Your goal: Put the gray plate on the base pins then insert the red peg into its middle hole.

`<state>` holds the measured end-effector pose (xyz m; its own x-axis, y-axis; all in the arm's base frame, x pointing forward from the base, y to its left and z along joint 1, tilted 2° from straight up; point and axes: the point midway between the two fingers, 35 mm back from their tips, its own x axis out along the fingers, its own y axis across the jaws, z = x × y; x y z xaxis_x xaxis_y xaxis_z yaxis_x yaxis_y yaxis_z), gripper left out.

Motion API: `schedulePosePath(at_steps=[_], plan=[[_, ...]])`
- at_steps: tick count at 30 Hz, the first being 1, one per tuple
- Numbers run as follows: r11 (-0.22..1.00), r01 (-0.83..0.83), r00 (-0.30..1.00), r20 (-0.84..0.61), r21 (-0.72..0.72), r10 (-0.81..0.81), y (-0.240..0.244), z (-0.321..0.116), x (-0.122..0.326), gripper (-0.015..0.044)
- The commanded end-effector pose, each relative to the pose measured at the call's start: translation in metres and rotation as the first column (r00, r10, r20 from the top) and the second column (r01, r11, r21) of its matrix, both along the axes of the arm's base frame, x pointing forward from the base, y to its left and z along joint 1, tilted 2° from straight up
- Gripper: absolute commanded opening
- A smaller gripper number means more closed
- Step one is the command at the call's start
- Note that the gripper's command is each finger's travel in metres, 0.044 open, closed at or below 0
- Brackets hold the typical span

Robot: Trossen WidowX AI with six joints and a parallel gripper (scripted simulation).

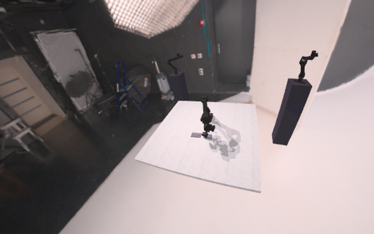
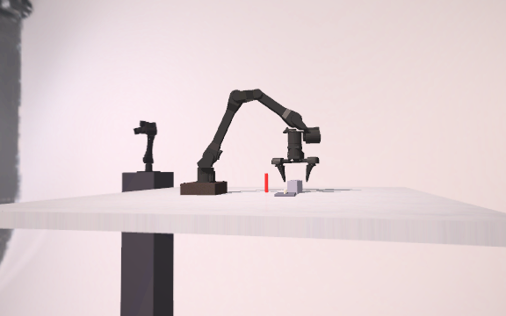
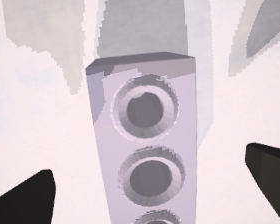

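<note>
Got the gripper (image 1: 205,134) (image 2: 296,181) (image 3: 153,167) right here, spread wide, gripping nothing, pointing straight down over the gray plate (image 1: 209,136) (image 2: 294,186) (image 3: 103,130). And look at that plate! Sitting on the table (image 1: 180,156) (image 2: 253,221), off the pins, between and below the open fingertips. Showing pale gray with a lilac cast, long and straight-edged from above, chunky from the side. Carrying round holes in a row, two in full and a third cut by the wrist view's lower edge, each with a sloping, bevelled rim, dark inside. Catching shadow across the far end, too.

Just beside the plate, lying flat: the darker base (image 1: 193,135) (image 2: 279,194), with a pale pin (image 2: 285,191) poking up. Over on the arm-mount side of the plate, standing upright, slim and bright: the red peg (image 2: 266,183), well clear of the fingers. Farther from the plate, past the peg: the brown mount (image 2: 187,190), bearing the black arm (image 1: 206,114) (image 2: 224,127).
</note>
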<state>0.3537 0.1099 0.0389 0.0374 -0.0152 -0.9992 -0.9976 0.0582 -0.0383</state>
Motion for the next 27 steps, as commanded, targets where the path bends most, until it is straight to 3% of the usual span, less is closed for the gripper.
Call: schedulePosePath(at_steps=[1,20,27], plan=[[1.000,-0.004,1.000,-0.004,-0.005,0.004,-0.001,-0.008,-0.001,0.0440],[1.000,-0.004,1.000,-0.004,-0.005,0.004,-0.002,-0.036,-0.001,0.0440],[1.000,-0.004,1.000,-0.004,-0.005,0.004,-0.002,-0.036,-0.001,0.0256]])
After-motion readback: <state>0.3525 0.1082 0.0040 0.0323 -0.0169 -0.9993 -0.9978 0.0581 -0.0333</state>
